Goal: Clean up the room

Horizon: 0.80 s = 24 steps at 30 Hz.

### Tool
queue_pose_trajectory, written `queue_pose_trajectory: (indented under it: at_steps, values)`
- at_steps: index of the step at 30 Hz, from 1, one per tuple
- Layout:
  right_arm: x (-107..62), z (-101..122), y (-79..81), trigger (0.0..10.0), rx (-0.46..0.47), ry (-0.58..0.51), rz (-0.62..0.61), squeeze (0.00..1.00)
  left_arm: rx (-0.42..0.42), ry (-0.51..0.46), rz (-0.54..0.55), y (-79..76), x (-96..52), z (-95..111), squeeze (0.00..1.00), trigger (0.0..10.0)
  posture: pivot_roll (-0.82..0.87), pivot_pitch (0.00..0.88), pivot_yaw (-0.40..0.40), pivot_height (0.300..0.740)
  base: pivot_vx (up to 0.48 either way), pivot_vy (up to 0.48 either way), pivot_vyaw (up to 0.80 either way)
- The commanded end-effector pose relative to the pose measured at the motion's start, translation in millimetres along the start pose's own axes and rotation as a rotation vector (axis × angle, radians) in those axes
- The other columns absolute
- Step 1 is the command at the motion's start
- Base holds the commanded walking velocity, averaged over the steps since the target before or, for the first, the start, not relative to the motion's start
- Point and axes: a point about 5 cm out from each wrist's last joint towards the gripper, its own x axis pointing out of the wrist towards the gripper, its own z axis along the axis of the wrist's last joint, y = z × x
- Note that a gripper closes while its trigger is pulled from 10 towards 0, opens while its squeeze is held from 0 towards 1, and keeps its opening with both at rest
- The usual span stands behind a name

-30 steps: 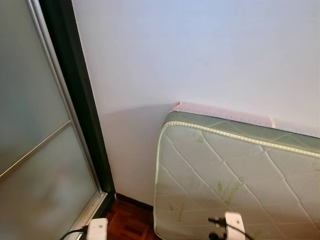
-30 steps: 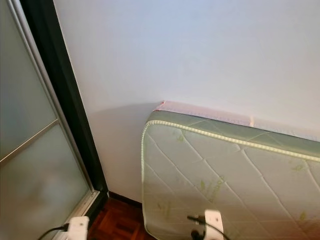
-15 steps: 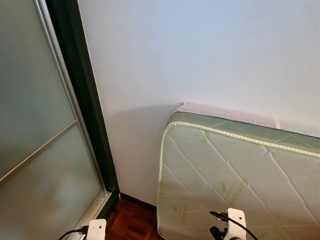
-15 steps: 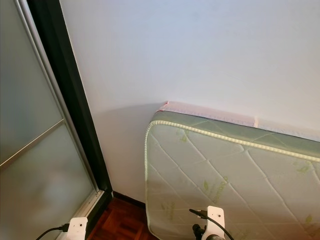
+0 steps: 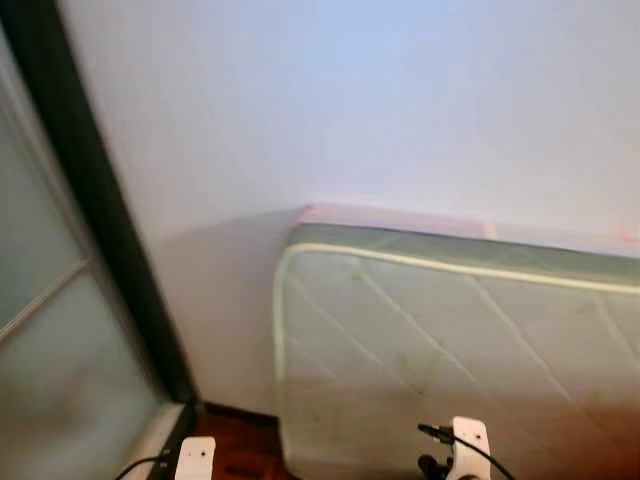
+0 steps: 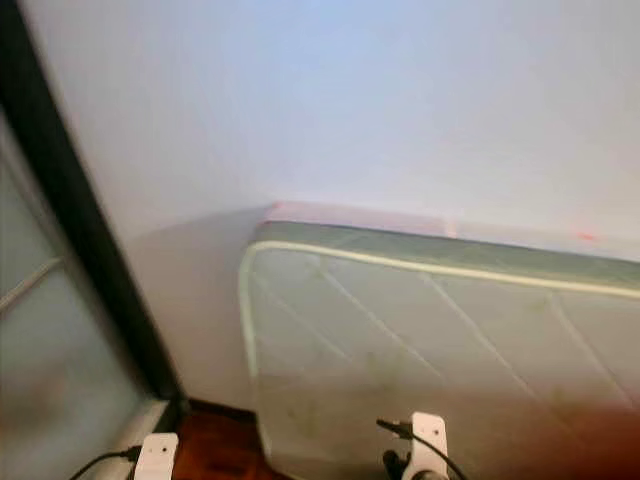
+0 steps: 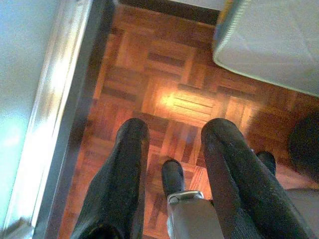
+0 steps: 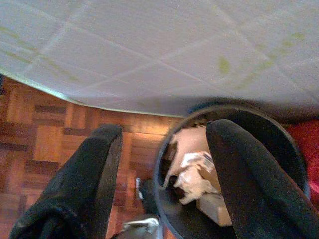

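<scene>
Landmark: mattress (image 5: 450,340), quilted, green-piped, propped on edge against a white wall (image 5: 350,100).

Waste bin (image 8: 234,169): dark, round, standing on the floor at the foot of the mattress; holds crumpled paper and cardboard scraps (image 8: 197,179).

Right gripper (image 8: 164,149): directly above the bin's rim, fingers spread wide, nothing between them.

Left gripper (image 7: 172,149): over bare floor off the mattress corner, fingers spread, empty.

Step in hand, by judgement: between items, both grippers free, with rubbish already in the bin. The next move calls for turning away from the mattress to find remaining clutter, as none lies in view here.

Surface: parquet floor (image 7: 169,94), reddish-brown, glossy, with a bright reflection near the mattress corner.

Room: frosted sliding panel in a dark frame (image 5: 90,250), left of the mattress; head views are blurred.
</scene>
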Motion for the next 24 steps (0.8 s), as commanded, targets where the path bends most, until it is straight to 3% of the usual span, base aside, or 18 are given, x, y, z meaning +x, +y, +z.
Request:
queue_pose_trajectory:
  at_steps: [1, 4, 13, 24]
  values:
    - [-0.5, -2.2, -2.6, 10.0, 0.0, 0.01, -0.006, 0.0, 0.016, 0.017, 0.009, 0.9, -0.4, -4.7, 0.0, 10.0, 0.05, 0.0, -0.047, 0.74, 0.0, -0.454, -0.78]
    - [-0.6, -3.1, -2.4, 10.0, -0.008, 0.016, 0.007, 0.0, -0.014, 0.016, 0.013, 0.4, -0.6, -6.1, 0.0, 10.0, 0.06, 0.0, -0.047, 0.74, 0.0, 0.0, -0.78]
    - [-0.4, -1.9, -1.5, 10.0, -0.004, 0.024, 0.017, 0.0, -0.001, 0.019, 0.011, 0.7, -0.3, -4.3, 0.0, 10.0, 0.06, 0.0, -0.042, 0.74, 0.0, 0.0, -0.77]
    - [-0.3, 0.2, -1.1, 10.0, -0.009, 0.016, 0.027, 0.0, 0.014, 0.025, 0.007, 0.4, -0.1, -3.2, 0.0, 10.0, 0.06, 0.0, -0.042, 0.74, 0.0, 0.0, 0.0]
